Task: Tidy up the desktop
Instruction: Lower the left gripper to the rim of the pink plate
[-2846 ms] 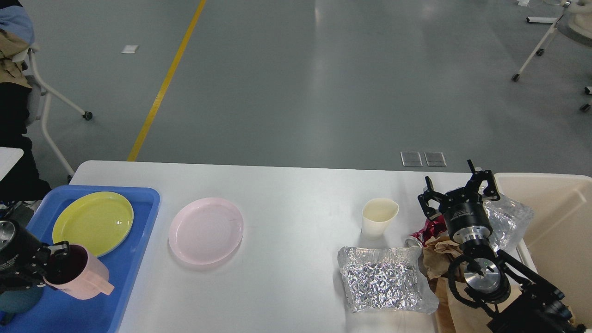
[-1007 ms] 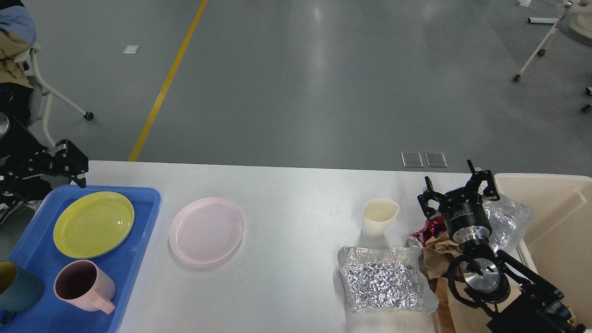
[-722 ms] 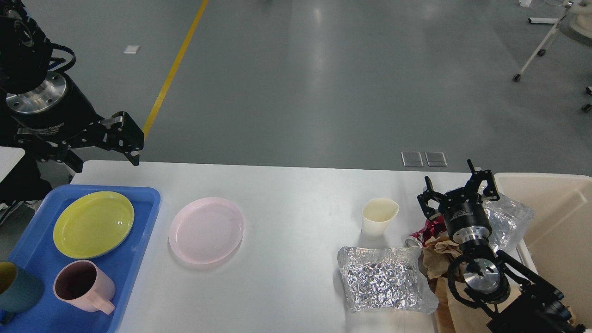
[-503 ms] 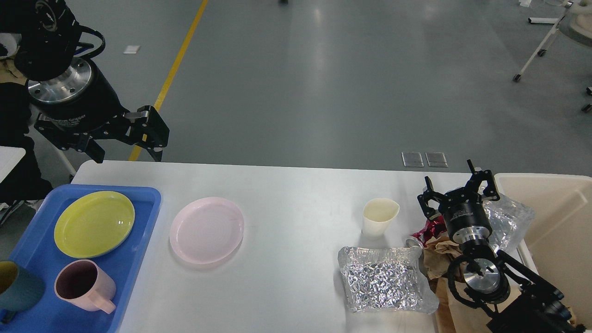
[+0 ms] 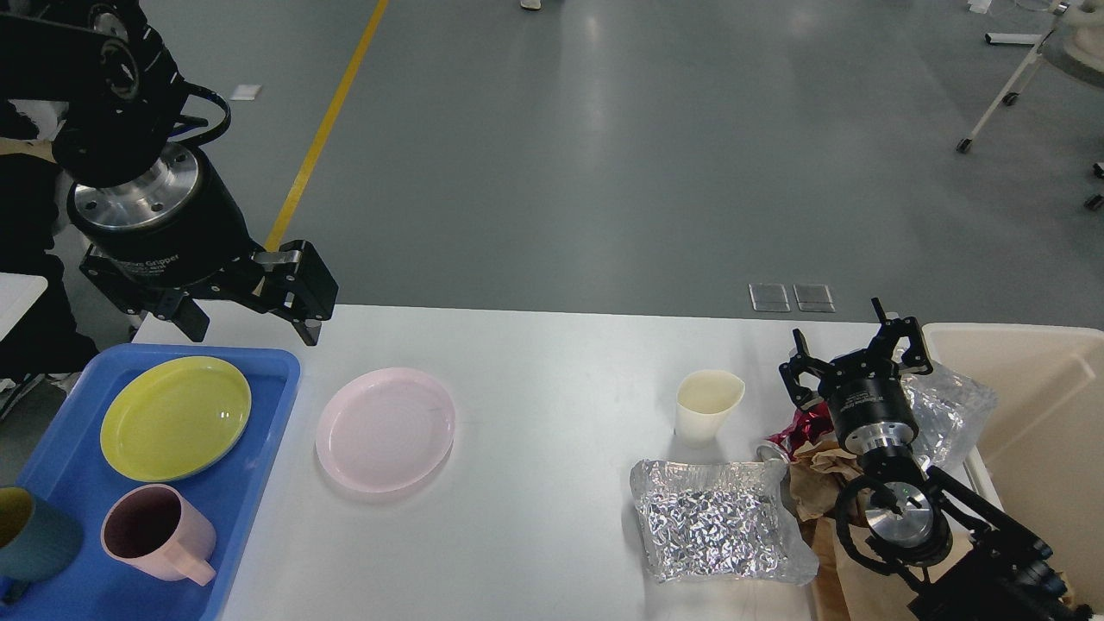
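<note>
Partly tidied desktop (image 5: 552,379): beneath the spread, empty left gripper (image 5: 250,315) the blue tray (image 5: 259,431) holds a yellow plate (image 5: 175,418) and mugs; the pink plate (image 5: 385,429) beside it remains. Beside the spread, empty right gripper (image 5: 854,354), foil (image 5: 716,526) and cup (image 5: 707,404) remain.

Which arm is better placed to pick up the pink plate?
Probably the left. Its open, empty left claw hovers just beyond the round pink plate, while the right claw sits across the white desktop among the rubbish.

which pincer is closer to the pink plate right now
Left. The left pincer hangs just up and to the left of the pink plate, above the desktop's far edge. The right pincer is far across, beyond the cream cup.
</note>
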Tool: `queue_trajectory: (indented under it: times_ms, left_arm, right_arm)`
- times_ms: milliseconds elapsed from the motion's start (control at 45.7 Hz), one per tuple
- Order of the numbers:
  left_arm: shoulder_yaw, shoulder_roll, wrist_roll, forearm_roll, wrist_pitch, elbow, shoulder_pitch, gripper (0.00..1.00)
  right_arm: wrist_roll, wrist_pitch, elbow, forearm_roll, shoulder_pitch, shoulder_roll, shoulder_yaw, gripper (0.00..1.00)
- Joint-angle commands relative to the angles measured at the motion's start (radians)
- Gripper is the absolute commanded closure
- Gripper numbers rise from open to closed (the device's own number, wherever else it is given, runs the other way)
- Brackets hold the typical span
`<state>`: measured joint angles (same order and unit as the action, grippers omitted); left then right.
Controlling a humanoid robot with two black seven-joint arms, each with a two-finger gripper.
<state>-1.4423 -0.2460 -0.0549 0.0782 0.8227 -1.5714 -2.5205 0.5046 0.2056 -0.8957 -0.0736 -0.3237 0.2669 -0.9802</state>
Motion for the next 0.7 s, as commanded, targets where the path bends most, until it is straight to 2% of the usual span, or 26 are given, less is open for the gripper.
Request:
queue_trajectory:
  times_ms: [0,88,175,263,350,547,679]
  left_arm:
    - [0.000,0.001,0.004,0.011,-0.025,0.002,0.034,0.05]
    - [0.006,0.005,0.018,0.022,-0.074,0.001,0.065,0.05]
    - [0.007,0.016,0.073,0.048,-0.109,0.001,0.086,0.07]
    - [0.010,0.017,0.107,0.063,-0.157,0.001,0.127,0.08]
    - [0.008,0.011,0.110,0.149,-0.233,0.002,0.176,0.10]
    - [-0.015,0.010,0.109,0.512,-0.470,0.014,0.387,0.10]
    - [-0.010,0.008,0.109,0.641,-0.586,0.036,0.517,0.10]
  right_arm:
    - [0.000,0.000,0.000,0.000,0.000,0.000,0.000,0.00]
    - [0.000,0.000,0.000,0.000,0.000,-0.001,0.000,0.00]
    - [0.000,0.000,0.000,0.000,0.000,-0.001,0.000,0.00]
    - [0.000,0.000,0.000,0.000,0.000,-0.001,0.000,0.00]
    - [0.000,0.000,0.000,0.000,0.000,-0.002,0.000,0.00]
    - [0.000,0.000,0.000,0.000,0.000,0.000,0.000,0.00]
    - [0.000,0.000,0.000,0.000,0.000,0.000,0.000,0.00]
